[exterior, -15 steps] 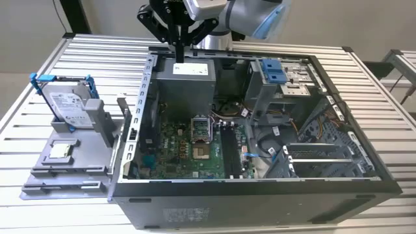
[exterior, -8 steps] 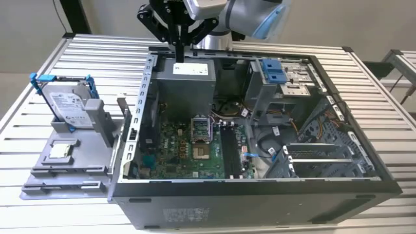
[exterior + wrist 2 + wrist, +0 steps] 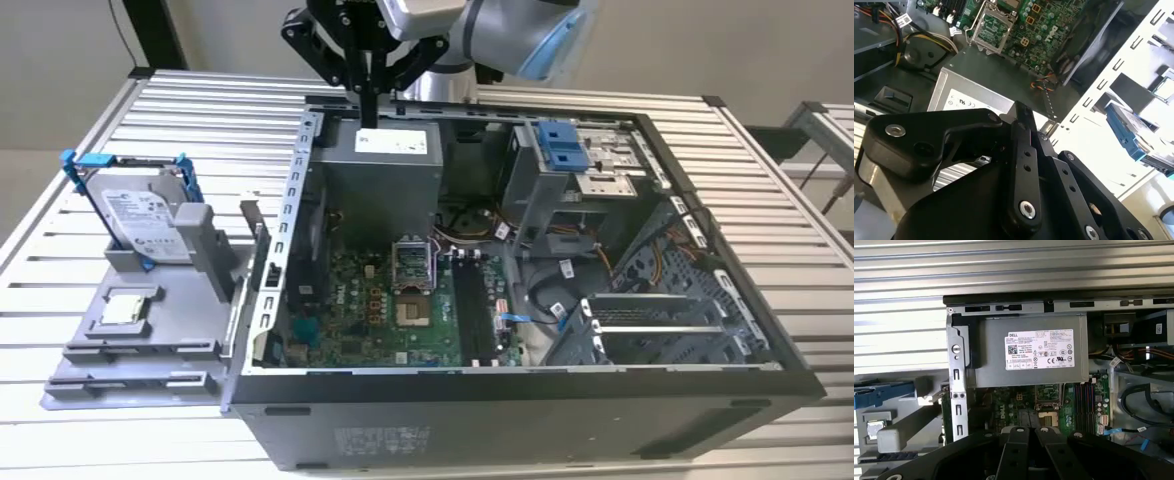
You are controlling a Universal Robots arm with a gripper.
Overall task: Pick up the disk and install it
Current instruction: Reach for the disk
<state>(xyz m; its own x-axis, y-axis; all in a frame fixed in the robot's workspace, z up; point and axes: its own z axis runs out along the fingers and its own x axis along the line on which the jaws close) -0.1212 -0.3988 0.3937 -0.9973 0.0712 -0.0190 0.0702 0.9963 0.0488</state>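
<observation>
Gripper (image 3: pixel 368 115) hangs over the power supply (image 3: pixel 350 185) at the far corner of the open computer case (image 3: pixel 534 390). Its jaws look pressed together, with nothing between them. The disk (image 3: pixel 138 215) is outside the case, beyond the side wall on the exterior view's left and well apart from the jaws. It is propped steeply on edge in a grey stand (image 3: pixel 147 335), long axis rising from the stand and the blue frame's handle uppermost. Judged: the reach goes sideways off the case toward that stand.
</observation>
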